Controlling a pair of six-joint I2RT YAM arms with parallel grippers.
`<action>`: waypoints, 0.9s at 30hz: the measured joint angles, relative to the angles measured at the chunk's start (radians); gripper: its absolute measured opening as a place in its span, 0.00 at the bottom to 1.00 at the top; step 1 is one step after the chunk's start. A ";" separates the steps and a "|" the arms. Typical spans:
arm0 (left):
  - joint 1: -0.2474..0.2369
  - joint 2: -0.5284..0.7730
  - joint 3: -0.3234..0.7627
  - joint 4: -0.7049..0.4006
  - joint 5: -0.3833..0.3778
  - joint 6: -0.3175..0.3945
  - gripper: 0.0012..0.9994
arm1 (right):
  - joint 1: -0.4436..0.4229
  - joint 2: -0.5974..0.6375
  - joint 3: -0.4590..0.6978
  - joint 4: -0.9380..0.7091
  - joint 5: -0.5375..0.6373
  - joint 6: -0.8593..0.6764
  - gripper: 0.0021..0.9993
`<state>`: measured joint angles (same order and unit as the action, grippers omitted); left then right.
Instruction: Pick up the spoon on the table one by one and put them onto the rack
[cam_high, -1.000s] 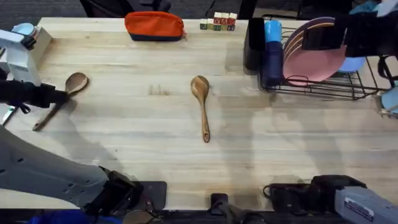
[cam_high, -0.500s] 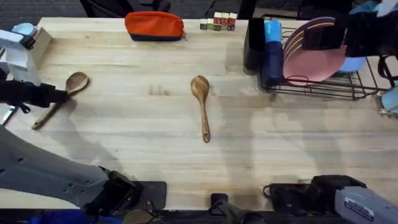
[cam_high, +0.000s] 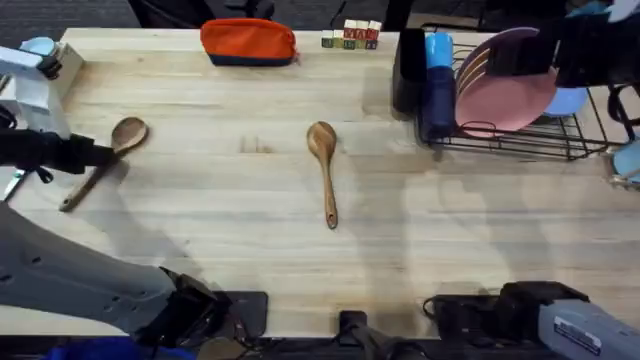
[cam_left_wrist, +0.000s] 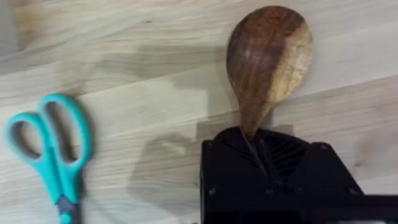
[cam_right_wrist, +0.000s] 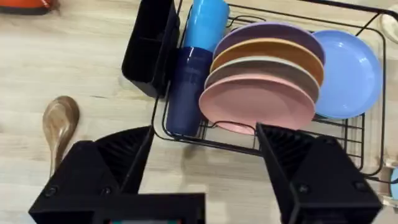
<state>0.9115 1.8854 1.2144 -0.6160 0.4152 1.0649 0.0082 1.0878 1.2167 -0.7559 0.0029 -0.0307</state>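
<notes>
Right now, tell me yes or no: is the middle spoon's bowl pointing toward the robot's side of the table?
No, in the overhead view the middle spoon lies with its bowl toward the far edge of the table and its handle toward the robot.

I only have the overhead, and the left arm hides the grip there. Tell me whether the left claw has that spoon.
Observer: Yes. In the left wrist view the left claw is shut on the spoon, just below its bowl.
Operator: List anything lying close to it.
Observer: Teal scissors lie flat on the table, apart from the spoon.
Operator: Now report the right claw.
Observer: The right claw is open and holds nothing. It faces the rack.
</notes>
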 joint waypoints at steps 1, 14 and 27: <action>-0.005 -0.006 -0.004 -0.011 0.000 0.000 0.04 | 0.000 0.000 0.000 0.000 0.000 0.000 0.99; -0.169 -0.107 -0.043 -0.099 -0.015 -0.007 0.04 | 0.000 0.000 0.000 0.001 0.000 0.000 0.99; -0.385 -0.293 -0.043 -0.119 0.037 -0.059 0.04 | 0.000 -0.051 0.000 0.063 0.000 0.000 0.99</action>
<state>0.5265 1.5925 1.1713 -0.7354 0.4520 1.0058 0.0082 1.0372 1.2167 -0.6930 0.0025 -0.0307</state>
